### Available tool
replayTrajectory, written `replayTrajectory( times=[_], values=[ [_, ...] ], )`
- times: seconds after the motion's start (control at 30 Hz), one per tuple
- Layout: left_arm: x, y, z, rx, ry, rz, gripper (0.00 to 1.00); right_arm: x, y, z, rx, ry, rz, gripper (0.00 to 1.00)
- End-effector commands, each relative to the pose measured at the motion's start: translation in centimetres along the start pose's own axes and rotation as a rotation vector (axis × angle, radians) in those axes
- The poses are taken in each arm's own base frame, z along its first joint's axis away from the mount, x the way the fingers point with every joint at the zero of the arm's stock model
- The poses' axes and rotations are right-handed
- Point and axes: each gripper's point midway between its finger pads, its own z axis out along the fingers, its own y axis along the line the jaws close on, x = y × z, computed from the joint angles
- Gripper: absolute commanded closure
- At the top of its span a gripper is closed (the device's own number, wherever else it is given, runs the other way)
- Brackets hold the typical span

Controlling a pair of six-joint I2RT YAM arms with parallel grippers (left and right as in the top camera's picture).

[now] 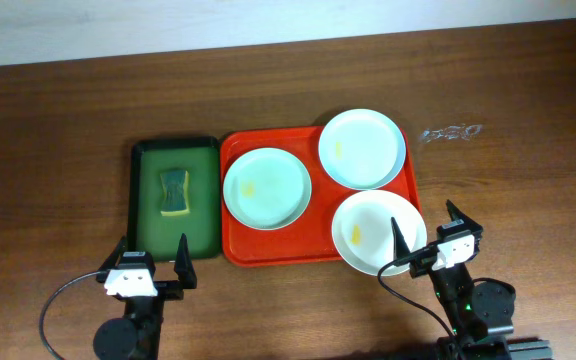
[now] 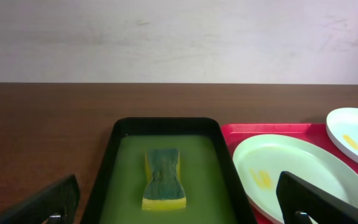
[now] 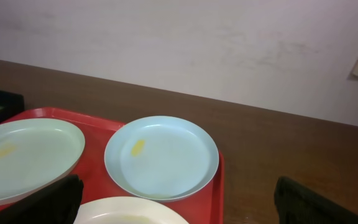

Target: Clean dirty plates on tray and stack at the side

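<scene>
- Both grippers stood nearest the overhead lens, along the 6 o'clock edge of the wooden surface (image 1: 68,120). The left gripper (image 1: 153,240) was at 7 o'clock and the right gripper (image 1: 422,213) at 5 o'clock.
- At 12 o'clock from the left gripper lay a dark green tray (image 1: 133,200), with a yellow-and-green sponge (image 1: 174,192) flat in its middle and nothing standing between.
- Just beside that tray, at its 3 o'clock, lay the red tray (image 1: 268,248); whether the two rims touched could not be told.
- All three dirty plates sat on the red tray, each with a small yellow smear. The left plate (image 1: 267,188) was at 9 o'clock and the far plate (image 1: 362,148) at 1 o'clock. The near plate (image 1: 378,232) was at 5 o'clock, overhanging the tray's corner.
- The left gripper was spread wide and held nothing.
- The right gripper was likewise spread wide and empty. From above, one of its fingers crossed the near plate's 3 o'clock edge; contact could not be judged.
- In the right wrist view the bottom edge cut off the near plate, leaving only a sliver.
- In the left wrist view the far plate was cut off at 3 o'clock, and a finger hid part of the left plate.
- A pale glinting mark (image 1: 451,132) at 1 o'clock on the surface was too faint to identify.
</scene>
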Motion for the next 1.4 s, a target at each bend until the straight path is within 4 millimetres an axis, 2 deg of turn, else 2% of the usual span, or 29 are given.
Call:
replayTrajectory(
  times=[0.0, 0.2, 0.3, 0.37, 0.4, 0.47, 0.6, 0.63, 0.7, 0.77, 0.93, 1.0, 1.1, 1.2, 1.37],
  values=[
    [0.2, -0.2, 0.0, 0.008, 0.003, 0.023, 0.01, 0.4, -0.2, 0.0, 0.012, 0.01, -0.005, 0.02],
    [0.1, 0.1, 0.0, -0.009, 0.001, 0.035, 0.01, 0.4, -0.2, 0.0, 0.012, 0.01, -0.005, 0.02],
    [-0.3, 4.2, -0.5, -0.25, 0.01, 0.212, 0.01, 0.4, -0.2, 0.0, 0.012, 0.01, -0.005, 0.02],
    [-0.3, 4.8, -0.7, -0.284, 0.011, 0.22, 0.01, 0.4, -0.5, 0.0, 0.03, 0.012, -0.006, 0.02],
    [-0.3, 4.7, -0.7, -0.281, 0.01, 0.22, 0.01, 0.5, -1.0, 0.0, 0.058, 0.016, -0.006, 0.02],
    [-0.3, 4.6, -0.6, -0.276, 0.009, 0.218, 0.01, 0.8, -3.3, -0.3, 0.19, 0.035, -0.028, 0.02],
    [0.2, 0.8, 0.0, -0.047, 0.01, 0.213, 0.01, 1.1, -3.2, -0.3, 0.186, 0.049, -0.025, 0.02],
    [0.1, -1.2, 0.0, 0.067, -0.005, 0.176, 0.01, 0.9, -2.5, -0.2, 0.145, 0.038, -0.004, 0.02],
    [-0.2, -3.5, -0.4, 0.202, -0.022, 0.138, 0.01, 0.5, -1.1, 0.0, 0.062, 0.017, 0.054, 0.02],
    [-0.7, -4.0, -0.5, 0.227, -0.043, 0.141, 0.01, 0.4, -0.4, 0.0, 0.022, 0.01, 0.122, 0.02],
    [-1.9, -5.1, -0.9, 0.293, -0.065, 0.025, 0.01, 0.0, -0.3, 0.0, 0.016, -0.003, 0.213, 0.02],
    [-3.3, -6.0, -1.8, 0.346, -0.058, -0.002, 0.01, 0.0, -0.2, -0.2, 0.012, 0.02, 0.32, 0.02],
    [-5.8, -6.3, -3.1, 0.347, -0.026, -0.019, 0.01, -2.4, 0.4, -1.0, -0.031, 0.019, 0.37, 0.02],
    [-8.4, -6.4, -4.1, 0.344, 0.032, -0.033, 0.01, -5.7, 0.2, -2.2, -0.03, 0.031, 0.372, 0.02],
    [-12.4, -6.7, -3.5, 0.337, 0.207, -0.077, 0.01, -10.6, 0.3, -2.7, -0.053, 0.149, 0.397, 0.02]
  ],
)
